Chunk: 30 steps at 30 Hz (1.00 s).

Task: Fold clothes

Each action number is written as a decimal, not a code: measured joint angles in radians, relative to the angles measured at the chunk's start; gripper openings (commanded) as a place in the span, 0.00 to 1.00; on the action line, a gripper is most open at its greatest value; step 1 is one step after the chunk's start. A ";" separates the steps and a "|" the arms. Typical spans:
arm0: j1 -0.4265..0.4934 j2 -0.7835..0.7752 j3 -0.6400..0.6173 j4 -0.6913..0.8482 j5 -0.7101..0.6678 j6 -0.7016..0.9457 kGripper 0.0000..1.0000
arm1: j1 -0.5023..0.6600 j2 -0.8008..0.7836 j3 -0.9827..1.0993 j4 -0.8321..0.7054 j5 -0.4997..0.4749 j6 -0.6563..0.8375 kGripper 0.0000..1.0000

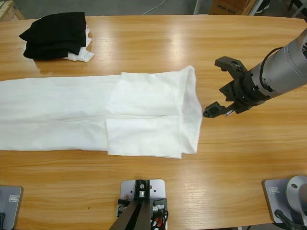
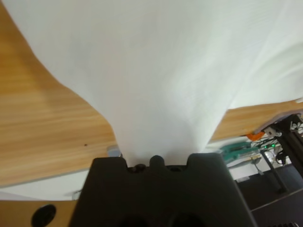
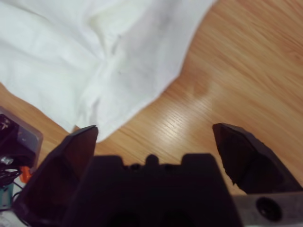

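Observation:
The white T-shirt [image 1: 72,115] lies in a long band across the table, from the picture's left edge to just right of the middle. Its right end is doubled into overlapping layers. My right gripper [image 1: 213,87] hangs open just right of that end, with nothing between its jaws. In the right wrist view the shirt's edge [image 3: 94,61] lies ahead and to the left of the right gripper [image 3: 156,137]. The left arm is outside the high view. In the left wrist view the shirt fabric [image 2: 156,71] narrows into a pinched bunch at the gripper body and hides the jaws.
A folded black garment [image 1: 55,33] rests on a small white piece [image 1: 82,55] at the table's far left corner. Bare wood [image 1: 249,158] shows to the right of the shirt and along the front edge. A cardboard box [image 1: 230,6] stands beyond the table.

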 measured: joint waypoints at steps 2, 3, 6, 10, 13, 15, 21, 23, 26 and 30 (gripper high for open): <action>0.012 -0.017 -0.052 0.039 0.006 0.002 0.00 | 0.000 -0.006 0.015 -0.005 0.000 0.005 1.00; 0.014 -0.024 -0.083 0.059 0.008 0.002 0.00 | 0.000 -0.011 0.027 -0.008 0.000 0.008 1.00; 0.019 -0.041 -0.141 0.083 0.022 0.002 0.00 | 0.000 -0.026 0.048 -0.015 0.000 0.016 1.00; -0.076 -0.062 -0.203 0.089 -0.007 0.002 0.00 | 0.000 -0.026 0.054 -0.021 0.000 0.021 1.00; -0.271 -0.068 -0.245 0.090 -0.088 -0.033 0.00 | -0.001 -0.027 0.059 -0.030 0.000 0.021 1.00; -0.369 -0.068 -0.277 0.090 -0.139 -0.059 0.00 | -0.002 -0.027 0.061 -0.038 0.000 0.021 1.00; -0.640 -0.064 -0.402 0.091 -0.253 -0.151 0.00 | -0.002 -0.027 0.084 -0.067 0.000 0.021 1.00; -0.721 -0.049 -0.467 0.092 -0.290 -0.183 0.00 | -0.003 -0.027 0.088 -0.071 0.000 0.021 1.00; -0.801 -0.009 -0.520 0.092 -0.331 -0.196 0.00 | -0.003 -0.027 0.088 -0.077 0.000 0.021 1.00; -0.874 0.039 -0.565 0.092 -0.379 -0.197 0.00 | -0.003 -0.026 0.089 -0.086 0.000 0.021 1.00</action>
